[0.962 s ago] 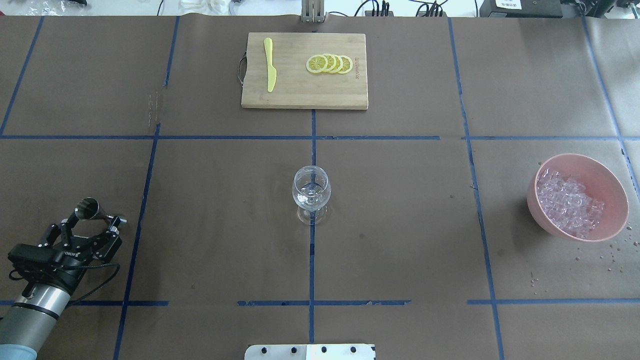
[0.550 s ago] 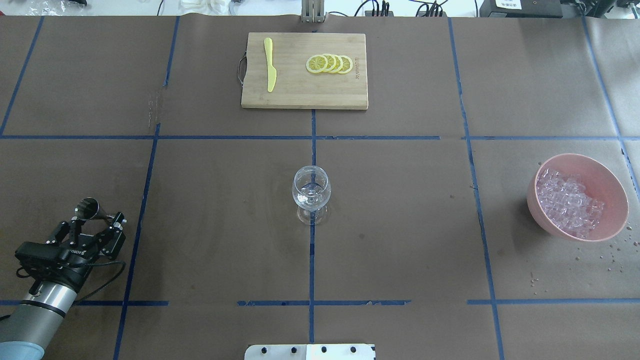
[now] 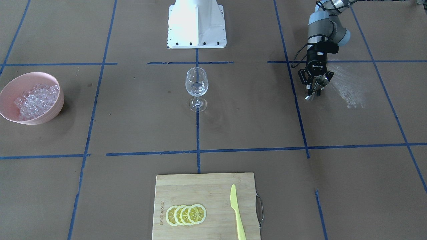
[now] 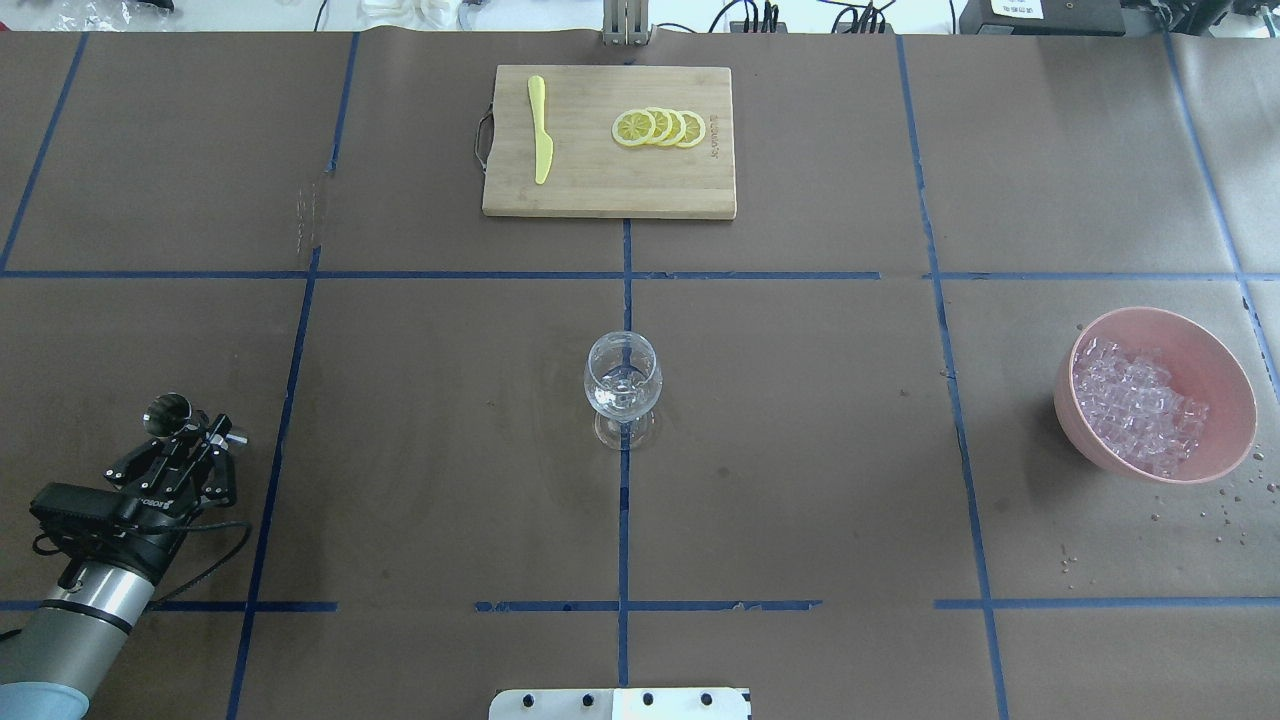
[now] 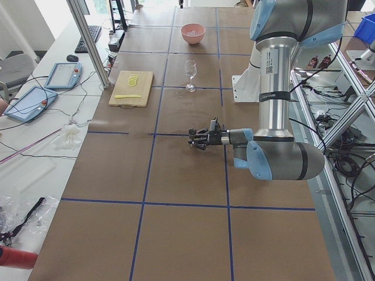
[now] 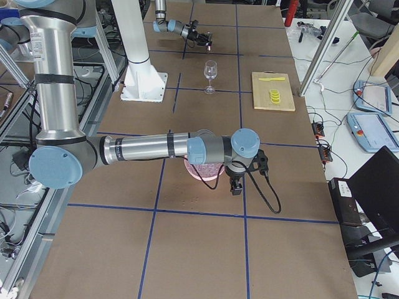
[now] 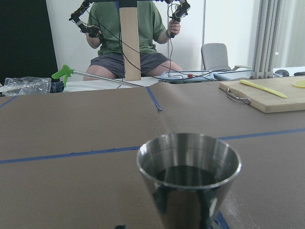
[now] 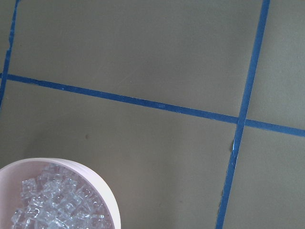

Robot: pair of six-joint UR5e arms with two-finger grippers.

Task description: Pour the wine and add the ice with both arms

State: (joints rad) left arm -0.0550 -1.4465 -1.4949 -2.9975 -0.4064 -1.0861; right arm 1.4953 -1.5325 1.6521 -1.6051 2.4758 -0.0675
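Note:
My left gripper (image 4: pixel 190 447) is shut on a steel jigger (image 4: pixel 167 412) low over the table's near left; the jigger also shows in the front view (image 3: pixel 317 85). In the left wrist view the jigger (image 7: pixel 188 176) stands upright with dark liquid inside. A clear wine glass (image 4: pixel 622 380) stands upright at the table's middle, far to the right of the jigger. A pink bowl (image 4: pixel 1215 345) at the right holds a heap of ice (image 4: pixel 1135 405). My right gripper (image 6: pixel 235 187) shows only in the exterior right view, pointing down beside the bowl; I cannot tell its state. Its wrist view shows the ice (image 8: pixel 57 205).
A wooden cutting board (image 4: pixel 600 190) at the far middle carries several lemon slices (image 4: pixel 660 127) and a yellow knife (image 4: pixel 540 130). The white robot base (image 4: pixel 620 703) is at the near edge. Water drops (image 4: pixel 1230 500) lie near the bowl. Blue tape lines grid the brown table.
My left gripper has closed on the jigger. The glass, bowl and board have not moved.

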